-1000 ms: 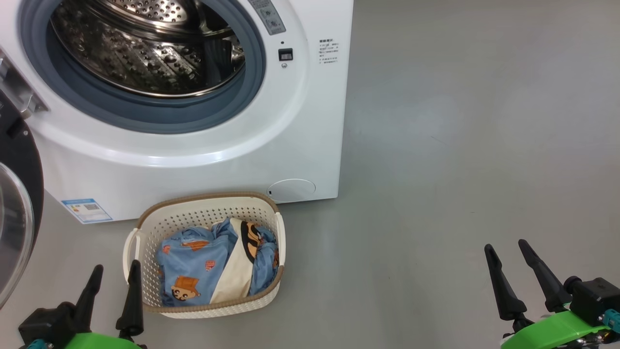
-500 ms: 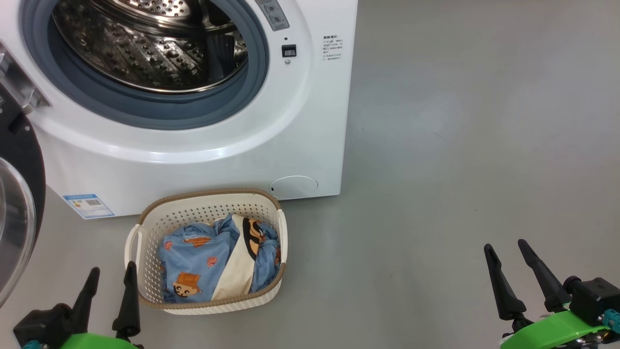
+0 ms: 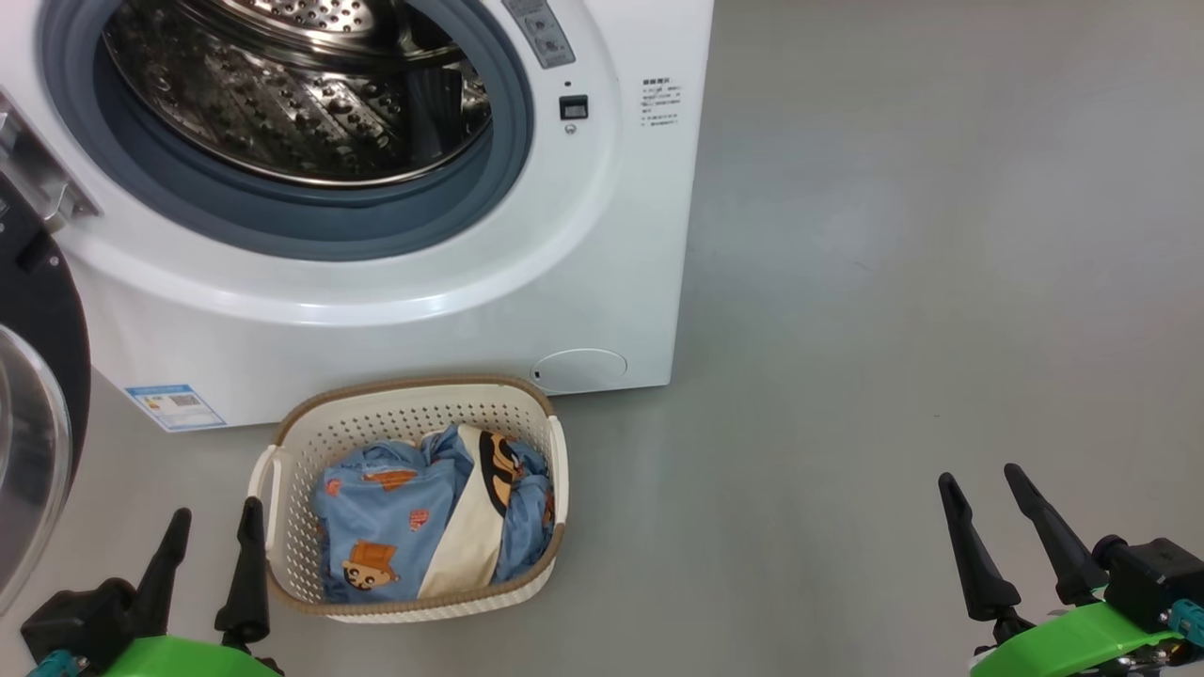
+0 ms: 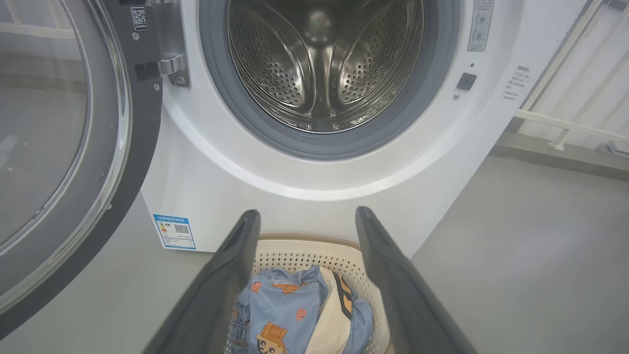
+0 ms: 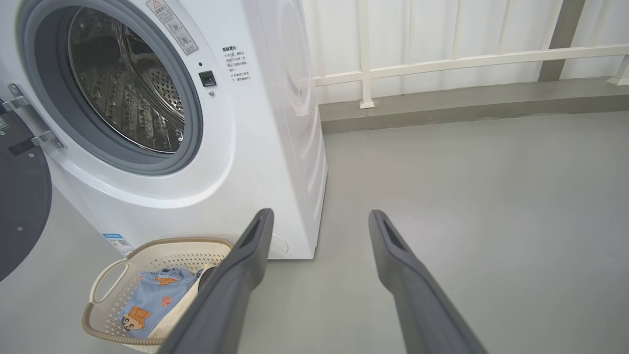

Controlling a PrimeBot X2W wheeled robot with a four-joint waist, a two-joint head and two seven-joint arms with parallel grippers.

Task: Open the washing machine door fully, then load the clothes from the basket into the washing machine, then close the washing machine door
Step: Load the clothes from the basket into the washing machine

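**Door Open, Drum Bare, Laundry Waiting in the Basket**

The washing machine (image 3: 376, 320) stands on a grey floor (image 3: 894, 282) with the washing machine door (image 3: 42, 310) swung open to the robot's left. The door hangs from a metal hinge (image 4: 169, 64) at the left edge of the opening, and its black ring and clear glass bowl face outward. Behind the grey-blue gasket (image 3: 310, 226), the perforated steel drum (image 3: 282, 103) has no laundry in the part that can be seen.

The basket (image 3: 414, 385) sits on the floor just in front of the machine, below the opening, between a small blue label (image 3: 175, 406) and a round cap (image 3: 578, 369) low on the white front. The clothes (image 3: 376, 517) lie bundled inside it: light blue fabric printed with small orange-brown figures, and a cream-white piece (image 3: 466, 550) with a black stripe folded across the middle.

The left gripper (image 3: 216, 508) hangs low just beside the basket's left handle. Its two dark fingers are spread apart and hold nothing. In the left wrist view the clothes appear between those fingers. The right gripper (image 3: 978, 473) hovers over bare floor well to the right of the basket, its fingers likewise parted and empty. A white railing (image 5: 442, 61) runs along the wall behind the machine.
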